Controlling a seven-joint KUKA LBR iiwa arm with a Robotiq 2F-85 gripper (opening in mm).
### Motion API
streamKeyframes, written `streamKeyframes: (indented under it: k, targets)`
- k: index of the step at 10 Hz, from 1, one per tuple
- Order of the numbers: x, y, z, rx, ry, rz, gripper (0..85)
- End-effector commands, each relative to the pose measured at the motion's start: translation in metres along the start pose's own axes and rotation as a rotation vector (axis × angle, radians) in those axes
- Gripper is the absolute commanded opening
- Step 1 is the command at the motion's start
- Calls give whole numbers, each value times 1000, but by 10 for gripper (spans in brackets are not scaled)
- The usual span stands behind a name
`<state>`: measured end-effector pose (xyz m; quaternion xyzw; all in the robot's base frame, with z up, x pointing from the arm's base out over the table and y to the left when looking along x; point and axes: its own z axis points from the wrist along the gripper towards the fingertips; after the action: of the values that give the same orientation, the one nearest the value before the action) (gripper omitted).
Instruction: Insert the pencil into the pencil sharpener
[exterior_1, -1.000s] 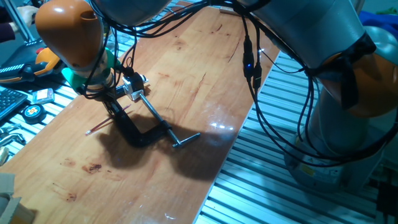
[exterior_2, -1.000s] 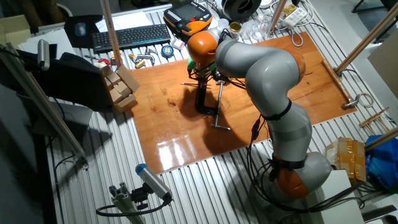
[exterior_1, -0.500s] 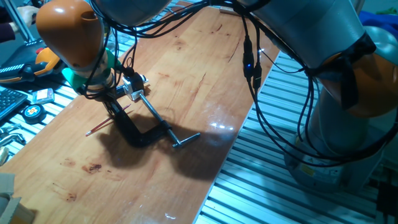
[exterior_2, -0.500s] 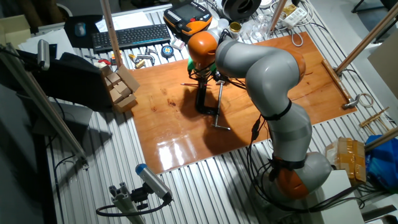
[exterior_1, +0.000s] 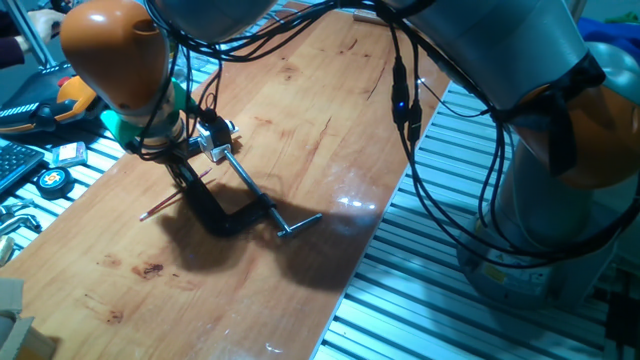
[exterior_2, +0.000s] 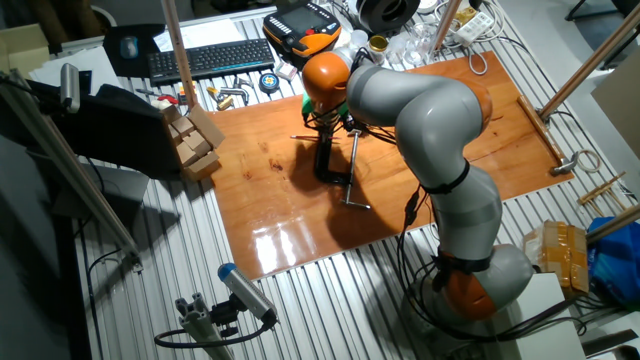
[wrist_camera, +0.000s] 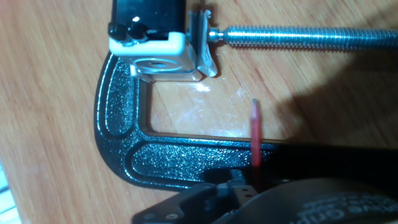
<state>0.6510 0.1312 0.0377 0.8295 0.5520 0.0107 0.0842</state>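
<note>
One pencil sharpener (wrist_camera: 157, 55) sits pinched in the mouth of the black clamp (wrist_camera: 155, 155), squeezed between the frame's end and the pad of the silver screw rod (wrist_camera: 311, 37); in the hand view its round hole faces the camera. The clamp lies flat on the wooden tabletop (exterior_1: 330, 130). The pencil (wrist_camera: 255, 146) crosses the clamp's frame, its red end short of the sharpener and off to one side. The claw (exterior_1: 178, 163) hangs low over the clamp; whether it holds the pencil cannot be told. Against the earlier frames, nothing has shifted visibly.
</note>
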Motion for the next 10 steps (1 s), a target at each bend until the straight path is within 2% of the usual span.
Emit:
streamKeyframes:
  k: [1, 4, 5, 6, 8, 10]
  targets:
    - [0, 0, 0, -1, 1, -2, 0]
    - [0, -1, -1, -1, 2, -22, 0]
    - [0, -1, -4, 4, 14, -24, 0]
    - [-1, 0, -11, 11, 27, -37, 0]
    - [3, 1, -33, 19, 36, -45, 0]
    - [8, 1, -50, 42, 59, -20, 0]
